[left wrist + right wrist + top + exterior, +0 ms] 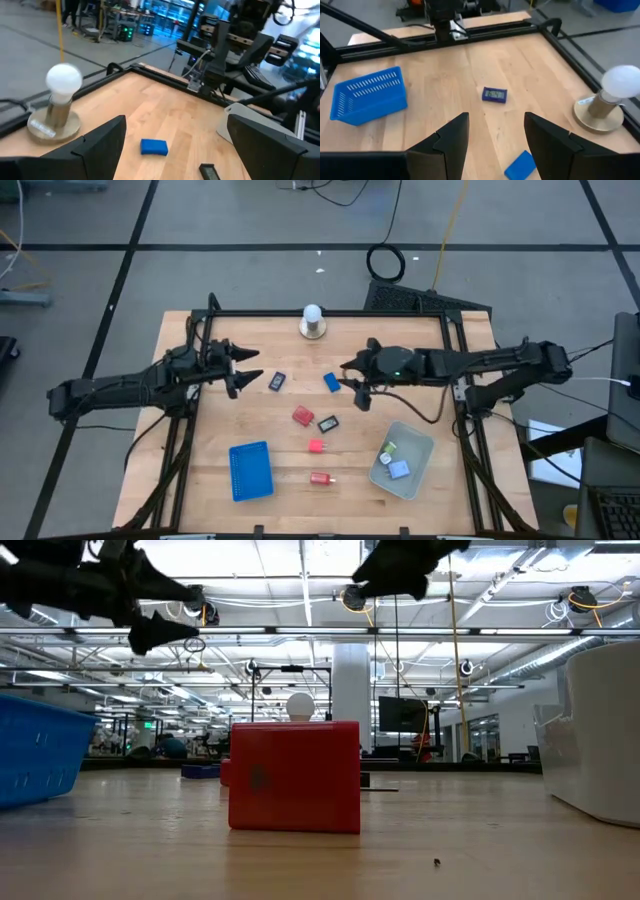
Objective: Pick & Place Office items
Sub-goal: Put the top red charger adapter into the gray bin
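From above, the left hand (pixel 252 367) hung released over the counter (pixel 180 430) and the right hand (pixel 352 380) stood half-parted, empty, just beside the blue block (pixel 332 382). Only the low view was filled at its centre by one red block (pixel 294 776), probably the nearest.

Wood surface (pixel 215 435), black-framed edges.
On it: blue tray (pixel 250 471), clear bin (pixel 403 459), white ball on metal base (pixel 313 322), blue block (pixel 332 382), scattered red blocks (pixel 303 416), black rectangles (pixel 277 381).
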`<state>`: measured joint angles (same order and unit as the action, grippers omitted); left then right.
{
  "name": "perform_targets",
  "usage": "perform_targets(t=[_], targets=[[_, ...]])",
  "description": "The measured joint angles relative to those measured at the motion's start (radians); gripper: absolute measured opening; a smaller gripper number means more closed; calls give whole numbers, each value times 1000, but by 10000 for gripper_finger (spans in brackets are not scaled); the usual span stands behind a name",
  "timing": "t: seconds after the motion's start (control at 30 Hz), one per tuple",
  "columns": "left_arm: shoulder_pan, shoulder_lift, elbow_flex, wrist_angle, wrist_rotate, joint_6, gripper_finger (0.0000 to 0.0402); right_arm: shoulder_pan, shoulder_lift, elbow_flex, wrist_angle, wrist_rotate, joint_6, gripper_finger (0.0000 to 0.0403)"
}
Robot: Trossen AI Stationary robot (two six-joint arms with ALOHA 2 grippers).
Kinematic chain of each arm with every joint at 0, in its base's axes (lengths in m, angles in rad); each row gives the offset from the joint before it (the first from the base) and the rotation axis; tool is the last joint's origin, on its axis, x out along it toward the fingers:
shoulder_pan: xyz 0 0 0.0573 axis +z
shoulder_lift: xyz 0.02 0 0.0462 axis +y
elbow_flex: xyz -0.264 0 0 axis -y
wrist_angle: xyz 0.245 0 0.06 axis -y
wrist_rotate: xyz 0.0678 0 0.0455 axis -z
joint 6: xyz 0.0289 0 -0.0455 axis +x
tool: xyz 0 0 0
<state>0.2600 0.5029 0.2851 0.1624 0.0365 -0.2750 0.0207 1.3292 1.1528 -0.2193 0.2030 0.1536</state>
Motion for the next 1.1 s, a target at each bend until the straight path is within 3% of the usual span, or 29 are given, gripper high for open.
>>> perform_targets(t=[0.17,0.3,0.5,0.77,1.1], targets=[[0,29,52,-4,54,108,351,-9,102,117,-116,-9,46,185],[0,11,53,15,100,190,351,-28,180,178,-153,-75,56,185],[-13,-42,53,-55,93,242,351,-48,238,210,-157,-89,59,185],[-18,-149,53,-141,94,309,351,-62,253,257,-218,-77,87,185],[-39,-369,-72,-145,95,299,351,-73,436,471,-424,-129,67,185]])
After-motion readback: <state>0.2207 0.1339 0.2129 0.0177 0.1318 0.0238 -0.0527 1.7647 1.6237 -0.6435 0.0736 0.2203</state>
